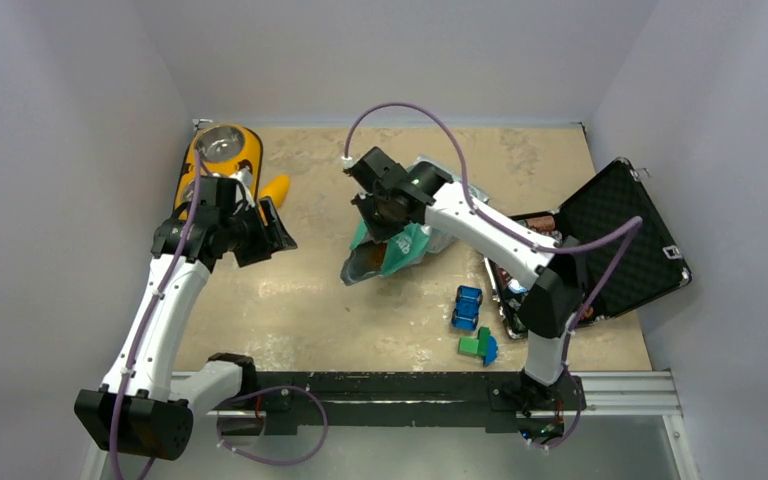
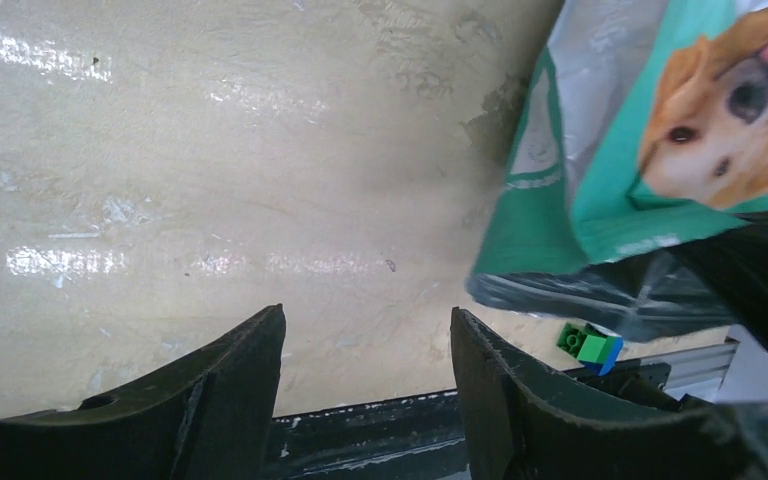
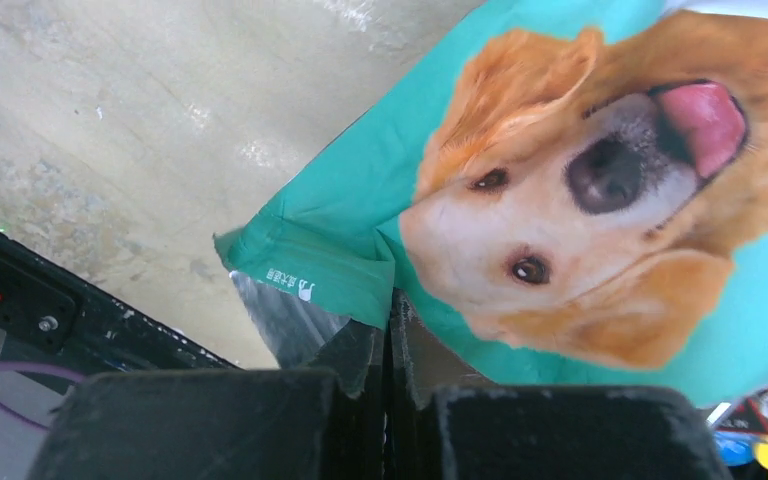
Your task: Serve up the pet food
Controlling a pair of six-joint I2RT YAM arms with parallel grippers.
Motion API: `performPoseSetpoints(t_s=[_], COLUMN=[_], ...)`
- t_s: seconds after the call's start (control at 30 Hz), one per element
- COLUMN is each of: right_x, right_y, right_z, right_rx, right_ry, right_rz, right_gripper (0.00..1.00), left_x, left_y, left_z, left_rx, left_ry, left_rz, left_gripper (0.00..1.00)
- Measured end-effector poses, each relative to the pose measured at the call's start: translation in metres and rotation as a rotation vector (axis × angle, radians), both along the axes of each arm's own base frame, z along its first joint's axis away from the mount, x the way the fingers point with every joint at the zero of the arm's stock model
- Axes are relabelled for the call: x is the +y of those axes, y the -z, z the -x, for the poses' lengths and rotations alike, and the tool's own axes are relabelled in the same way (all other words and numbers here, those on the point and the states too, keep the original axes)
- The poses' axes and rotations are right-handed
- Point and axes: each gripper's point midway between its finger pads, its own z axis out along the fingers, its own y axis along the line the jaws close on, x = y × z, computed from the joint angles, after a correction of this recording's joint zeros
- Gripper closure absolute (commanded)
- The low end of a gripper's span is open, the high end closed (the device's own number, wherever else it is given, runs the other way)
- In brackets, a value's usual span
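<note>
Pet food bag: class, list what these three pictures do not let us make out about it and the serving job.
- Kibble: only some visible; the pet food bag wall and the right hand partly cover its mouth in the top view.
- Bag: cut off by frame edges in both wrist views.
- Metal bowl: contents too small to tell, top view.
- Open case: contents partly hidden by the right arm.

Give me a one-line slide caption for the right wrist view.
Right gripper pinches the edge of the teal pet food bag, golden dog print facing the camera, above the tan table.
</note>
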Motion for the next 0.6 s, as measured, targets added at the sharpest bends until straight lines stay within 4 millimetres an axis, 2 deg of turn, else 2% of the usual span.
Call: performPoseSetpoints(t_s=[0.1,0.17,0.27,0.37,0.43,0.53,0.6], right_x=[-0.013,-0.015,0.000,-0.001,-0.006,-0.018,-0.017], right_y=[-0.024,-0.026,-0.008,0.013,0.007,-0.011,-0.020], right_z=[0.001,0.002,0.005,0.015,0.017,0.010,0.007], right_rx=[-0.054,-0.043,0.003,0.032,0.030,0.019,0.027], right_ry=[0.014,0.020,-0.003,-0.030,-0.030,-0.005,-0.003], right_rz=[-0.028,-0.024,0.009,0.053,0.044,-0.002,-0.034], right_gripper=[1.00,1.00,1.00,1.00,1.00,1.00,1.00], left_x=[0.002,0.003,0.004,0.007,0.010,0.018,0.028], left_y=[0.001,0.002,0.008,0.016,0.022,0.032,0.038], left_z=[-0.001,-0.002,-0.008,-0.019,-0.031,-0.050,-0.062], left_rx=[-0.008,-0.010,0.003,0.041,0.068,0.104,0.122], left_ry=[0.015,0.022,0.023,0.026,0.025,0.006,-0.015], left_rz=[-0.017,-0.027,-0.043,-0.075,-0.102,-0.149,-0.170], left_gripper=[0.34,0.34,0.34,0.34,0.34,0.32,0.32])
